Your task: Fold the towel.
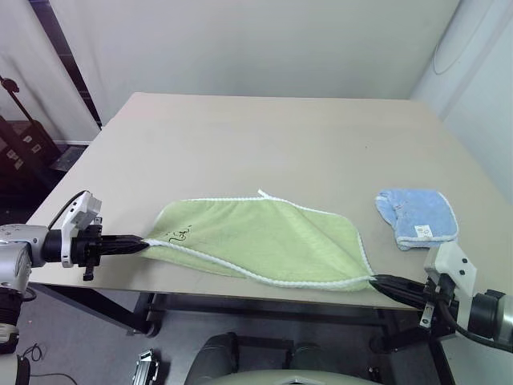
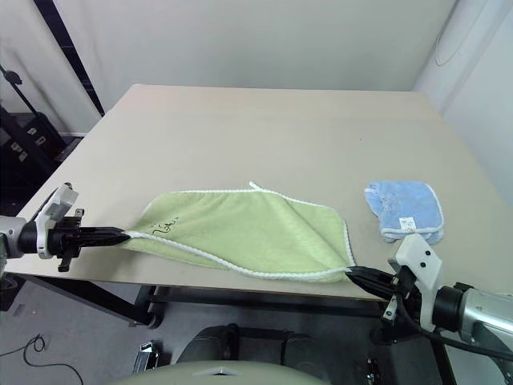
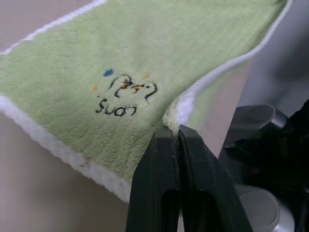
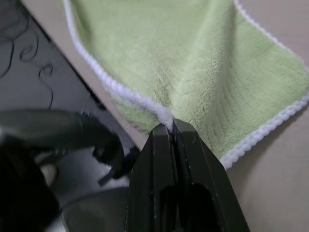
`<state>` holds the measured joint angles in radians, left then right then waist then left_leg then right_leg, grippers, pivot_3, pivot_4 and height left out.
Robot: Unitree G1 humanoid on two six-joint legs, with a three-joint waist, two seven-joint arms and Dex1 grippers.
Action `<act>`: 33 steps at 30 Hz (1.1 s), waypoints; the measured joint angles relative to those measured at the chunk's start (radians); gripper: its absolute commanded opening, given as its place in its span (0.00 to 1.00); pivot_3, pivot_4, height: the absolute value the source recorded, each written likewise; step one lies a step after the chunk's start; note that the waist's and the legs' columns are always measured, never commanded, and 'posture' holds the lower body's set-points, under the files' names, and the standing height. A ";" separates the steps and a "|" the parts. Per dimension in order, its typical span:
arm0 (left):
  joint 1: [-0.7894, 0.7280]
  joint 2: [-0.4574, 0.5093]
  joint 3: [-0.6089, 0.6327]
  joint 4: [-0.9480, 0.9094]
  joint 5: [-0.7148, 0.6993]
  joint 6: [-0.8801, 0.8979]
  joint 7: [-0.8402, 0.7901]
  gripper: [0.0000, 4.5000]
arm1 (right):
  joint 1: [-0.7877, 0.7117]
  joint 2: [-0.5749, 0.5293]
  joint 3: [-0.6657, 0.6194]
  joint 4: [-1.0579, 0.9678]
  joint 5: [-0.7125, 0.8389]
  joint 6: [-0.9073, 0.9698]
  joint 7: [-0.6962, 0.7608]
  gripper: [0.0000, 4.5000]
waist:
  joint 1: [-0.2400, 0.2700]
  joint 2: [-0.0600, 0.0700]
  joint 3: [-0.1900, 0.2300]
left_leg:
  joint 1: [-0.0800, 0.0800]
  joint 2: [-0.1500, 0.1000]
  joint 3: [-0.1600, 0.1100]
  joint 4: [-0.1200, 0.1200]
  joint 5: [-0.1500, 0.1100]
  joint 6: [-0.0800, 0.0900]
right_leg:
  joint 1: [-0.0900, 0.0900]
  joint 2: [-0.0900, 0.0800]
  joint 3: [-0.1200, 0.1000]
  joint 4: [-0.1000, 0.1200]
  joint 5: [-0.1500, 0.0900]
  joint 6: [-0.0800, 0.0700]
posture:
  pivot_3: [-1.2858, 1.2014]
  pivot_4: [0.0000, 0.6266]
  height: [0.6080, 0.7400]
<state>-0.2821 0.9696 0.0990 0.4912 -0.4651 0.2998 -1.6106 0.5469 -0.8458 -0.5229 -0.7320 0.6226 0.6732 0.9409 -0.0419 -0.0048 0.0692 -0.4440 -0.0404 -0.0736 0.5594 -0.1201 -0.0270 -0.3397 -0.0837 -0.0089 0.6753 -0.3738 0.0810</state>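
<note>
Towel [image 1: 264, 241]: fluffy green terry (white corded edge), spread out.

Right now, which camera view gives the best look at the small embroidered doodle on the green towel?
The left wrist view: the embroidered doodle sits close up, its figures and lettering legible, just beyond the left pincer shut on the towel. Both eye views show it as a tiny dark mark near that corner. The right wrist view shows plain green cloth.
</note>
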 measured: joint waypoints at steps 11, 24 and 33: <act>-0.335 -0.127 0.003 0.433 0.077 -0.062 0.076 0.01 | -0.468 0.095 0.152 0.392 -0.005 0.009 -0.112 0.00 | 0.001 -0.004 -0.003 | -0.001 -0.001 0.000 0.000 -0.001 0.002 | 0.000 -0.013 -0.023 -0.002 0.005 0.010 | 0.52 0.00 0.76; -0.517 -0.273 0.037 0.692 0.172 -0.184 0.269 0.01 | -0.827 0.291 0.379 0.829 -0.167 -0.088 -0.238 0.00 | 0.002 -0.005 -0.003 | 0.000 -0.003 -0.002 0.004 0.001 0.004 | 0.002 -0.012 -0.024 0.000 0.012 0.021 | 0.52 0.00 0.76; -0.528 -0.307 0.049 0.763 0.221 -0.207 0.380 0.39 | -0.977 0.363 0.379 1.159 -0.249 -0.223 -0.290 0.00 | -0.002 -0.005 -0.003 | 0.002 -0.004 -0.003 0.004 0.004 0.001 | 0.000 -0.010 -0.024 0.012 0.013 0.024 | 0.52 0.00 0.76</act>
<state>-0.8104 0.6623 0.1483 1.2539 -0.2437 0.0927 -1.2309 -0.4300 -0.4832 -0.1443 0.4271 0.3733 0.4505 0.6514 -0.0441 -0.0101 0.0663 -0.4425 -0.0441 -0.0764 0.5633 -0.1161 -0.0259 -0.3393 -0.0938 -0.0329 0.6871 -0.3609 0.1047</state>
